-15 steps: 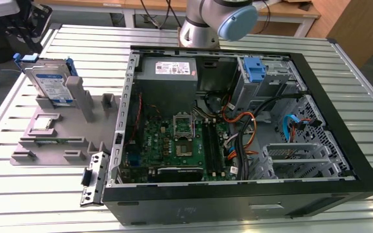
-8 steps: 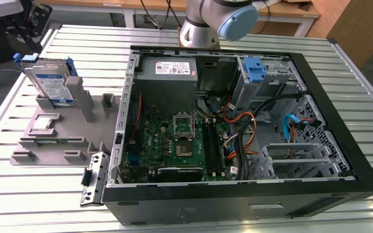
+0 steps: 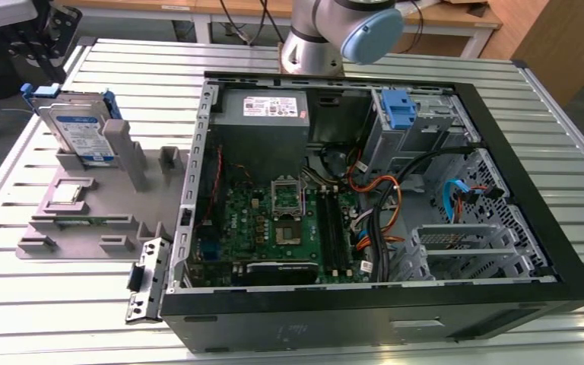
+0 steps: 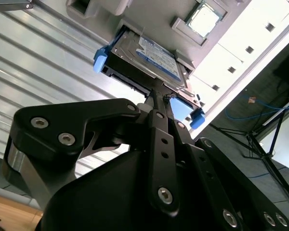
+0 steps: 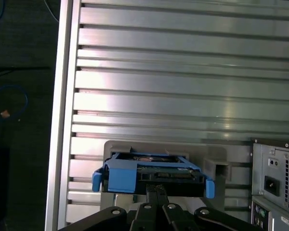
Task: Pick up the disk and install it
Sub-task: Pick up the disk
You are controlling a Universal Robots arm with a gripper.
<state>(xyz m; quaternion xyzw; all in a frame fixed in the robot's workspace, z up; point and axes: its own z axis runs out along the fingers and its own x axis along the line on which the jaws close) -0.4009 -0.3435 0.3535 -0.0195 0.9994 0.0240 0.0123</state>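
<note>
1. The exterior view gives me the whole layout. The disk [image 3: 77, 131] stands on edge in a slot of the grey fixture [image 3: 104, 209]. The fixture sits on the slatted table [image 3: 58, 304], to the exterior view's left of the open computer case [image 3: 373, 190].
2. The disk is well apart from the case's interior, where the upright blue latch [image 3: 398, 110] sits.
3. The second wrist view looks along my gripper [image 4: 156, 96]. It shows the disk's labelled face and, beyond it, the small silver chip [image 4: 204, 19] in its own recess of the fixture.
4. The first wrist view looks straight onto the disk's thin edge instead. The blue carrier tabs stick out at both ends, and a rear corner of the case is just beside.
5. My fingers [image 4: 160, 130] are pressed together with no gap that I can see. Their tips meet the middle of the disk's near edge, between the two blue tabs.
6. I can't tell whether the tips pinch a thin part of the carrier or only rest against it, because my own fingers cover that spot in both wrist views.
7. In the exterior view the dark bulk above the disk is cut off at the frame's corner, and I can't make out fingers there. The fixture hides the disk's lower edge.
</note>
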